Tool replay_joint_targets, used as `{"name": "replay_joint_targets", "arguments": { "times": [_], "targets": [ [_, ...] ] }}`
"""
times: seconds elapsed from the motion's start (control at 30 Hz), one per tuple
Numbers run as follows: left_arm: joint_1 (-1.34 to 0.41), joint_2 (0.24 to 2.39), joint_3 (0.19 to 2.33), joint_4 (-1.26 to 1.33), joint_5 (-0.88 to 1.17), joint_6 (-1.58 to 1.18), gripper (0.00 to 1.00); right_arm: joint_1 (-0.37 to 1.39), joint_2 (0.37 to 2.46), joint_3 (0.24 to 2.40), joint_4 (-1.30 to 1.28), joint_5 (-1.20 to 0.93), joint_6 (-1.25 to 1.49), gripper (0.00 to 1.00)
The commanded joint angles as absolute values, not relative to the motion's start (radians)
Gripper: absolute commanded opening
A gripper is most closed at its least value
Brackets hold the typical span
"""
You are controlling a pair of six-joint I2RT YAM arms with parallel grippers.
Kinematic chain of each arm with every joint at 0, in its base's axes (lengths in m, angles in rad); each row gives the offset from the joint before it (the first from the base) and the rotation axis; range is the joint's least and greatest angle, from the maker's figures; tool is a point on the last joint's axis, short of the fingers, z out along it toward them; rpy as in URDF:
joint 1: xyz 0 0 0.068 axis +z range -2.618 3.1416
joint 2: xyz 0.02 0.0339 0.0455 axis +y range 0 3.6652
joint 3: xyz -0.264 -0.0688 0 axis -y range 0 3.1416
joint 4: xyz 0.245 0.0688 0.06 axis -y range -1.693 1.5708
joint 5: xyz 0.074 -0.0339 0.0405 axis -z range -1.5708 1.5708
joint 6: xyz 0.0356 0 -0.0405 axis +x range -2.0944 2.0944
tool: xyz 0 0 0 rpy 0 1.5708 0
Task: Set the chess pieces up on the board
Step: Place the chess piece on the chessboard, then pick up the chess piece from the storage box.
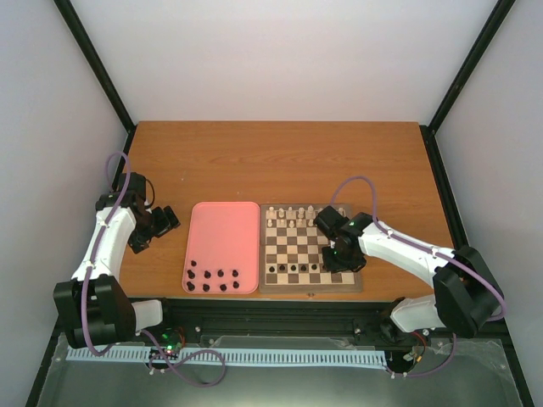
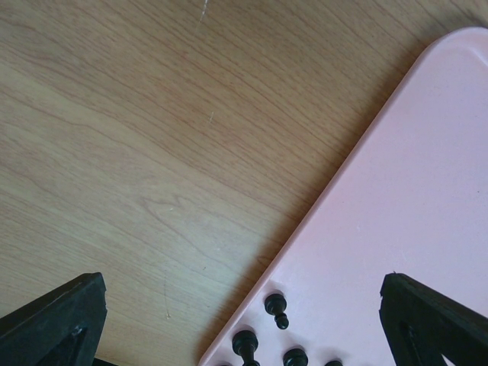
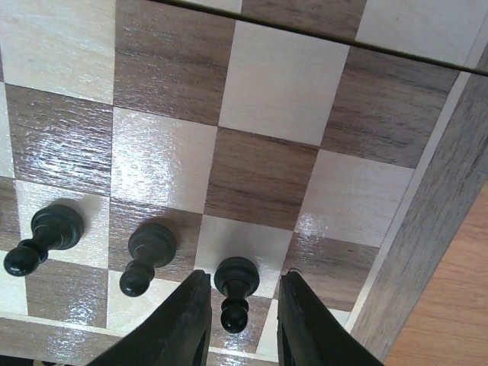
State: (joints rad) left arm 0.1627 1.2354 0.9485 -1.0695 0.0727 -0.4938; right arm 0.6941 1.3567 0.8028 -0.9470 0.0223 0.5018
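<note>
Wooden-table check: found the chessboard (image 1: 310, 288) toward the table's near right, just beside a pink tray (image 1: 222, 233), with cream chess pieces (image 1: 293, 212) lined along its far edge and dark pawns (image 1: 293, 270) in a row by its near edge. Observed the right gripper (image 3: 244, 278) low over the board's near right corner, with jaws parted either side of an upright dark pawn (image 3: 235, 286), gripping nothing. Noted the left gripper (image 2: 240, 280) spread wide by the tray's left edge, holding nothing, and more dark pieces (image 1: 216, 278) along the tray's near edge.
</note>
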Motion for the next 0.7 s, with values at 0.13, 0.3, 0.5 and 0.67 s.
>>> {"name": "replay_joint_targets", "arguments": {
  "times": [0.13,0.3,0.5,0.67],
  "targets": [
    [0.171,1.229,0.956,-1.058,0.07,-0.485,1.0,0.687,1.341,0.811,-0.947,0.04,0.511,0.27],
    [0.171,1.229,0.954,-1.058,0.07,-0.485,1.0,0.687,1.313,0.834,-0.967,0.062,0.513,0.28],
    [0.172,1.232,0.962,-1.056,0.074,-0.485,1.0,0.687,1.29,0.906,-0.997,0.117,0.528,0.3],
    [0.172,1.225,0.957,-1.057,0.078,-0.485,1.0,0.695,1.334,1.055,-0.99,0.13,0.472,0.3]
  ]
}}
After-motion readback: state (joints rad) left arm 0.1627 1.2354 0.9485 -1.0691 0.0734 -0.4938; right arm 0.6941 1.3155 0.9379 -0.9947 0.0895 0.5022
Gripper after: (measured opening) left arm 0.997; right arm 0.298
